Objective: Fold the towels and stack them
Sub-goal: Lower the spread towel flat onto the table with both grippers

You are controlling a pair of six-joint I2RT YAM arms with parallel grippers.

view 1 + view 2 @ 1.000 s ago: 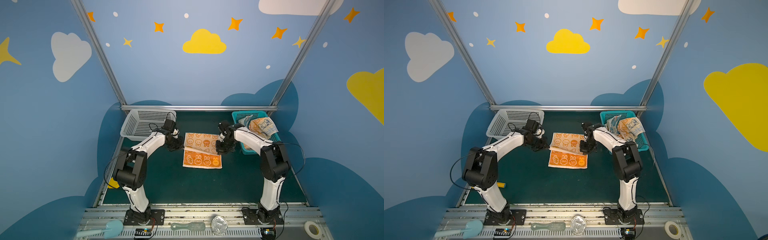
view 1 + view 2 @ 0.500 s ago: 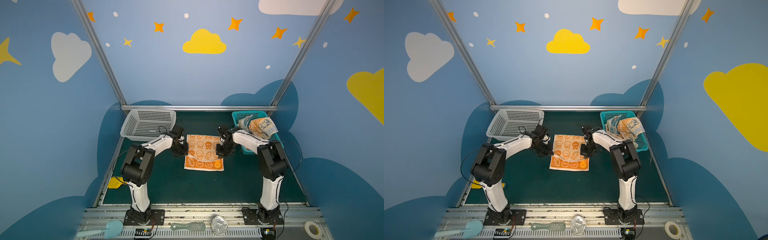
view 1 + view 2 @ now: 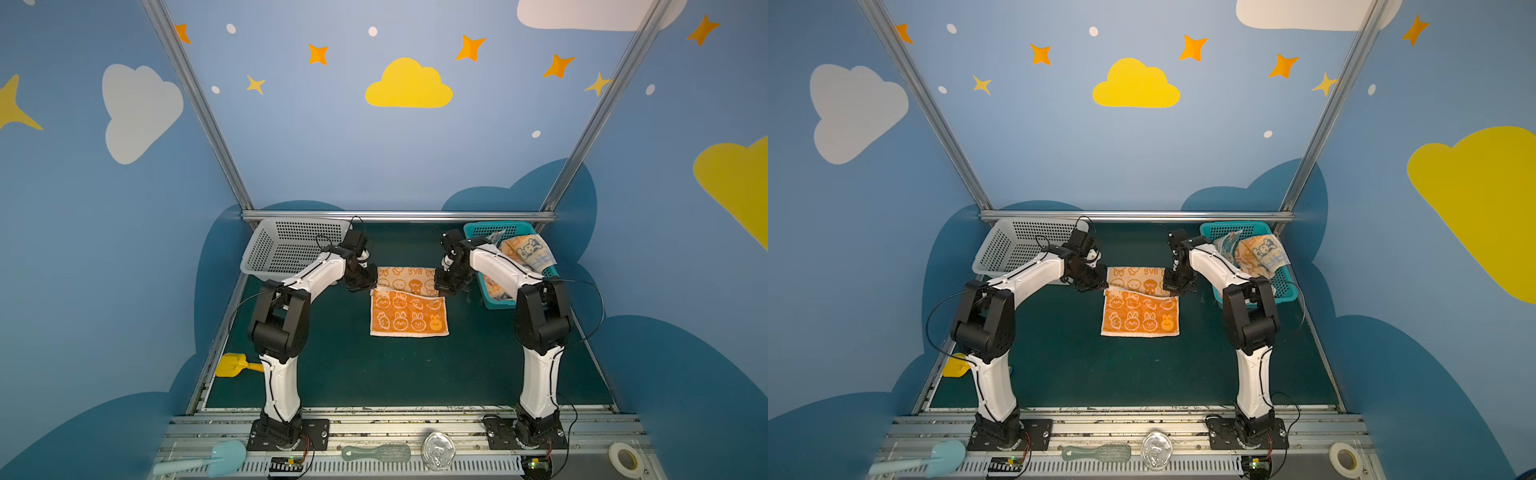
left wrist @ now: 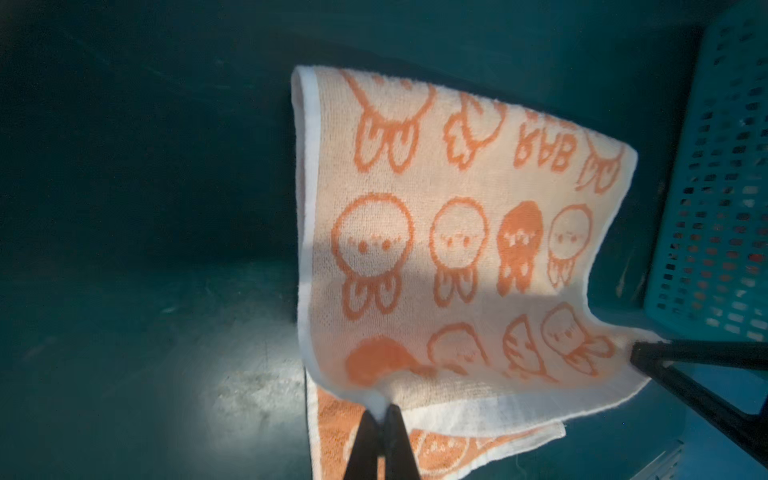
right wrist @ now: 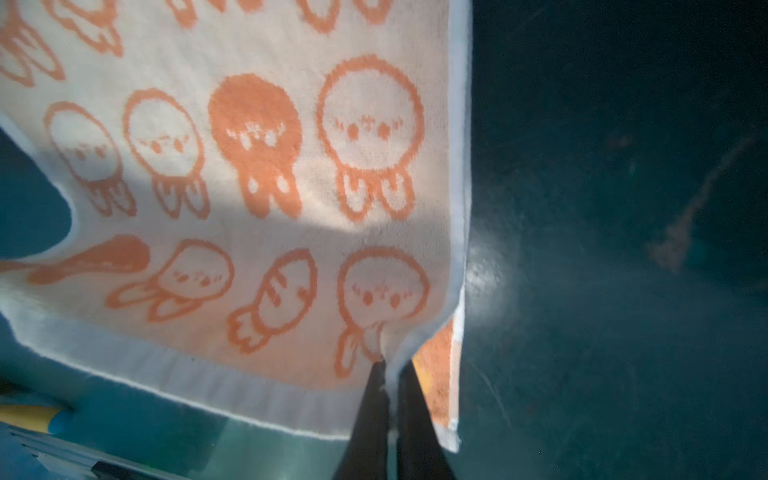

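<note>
Skewed a second ago, the orange bunny towel (image 3: 409, 316) now lies square at mat (image 3: 353, 374) centre, long axis left-right, far edge doubled frontward, its corners clamped in the closed left gripper (image 3: 371, 286) and right gripper (image 3: 439, 289).

A dark green matte surface (image 3: 374, 374) is enclosed by blue panel walls (image 3: 332, 166) painted with yellow clouds (image 3: 408, 85) and orange stars (image 3: 318, 54).
</note>
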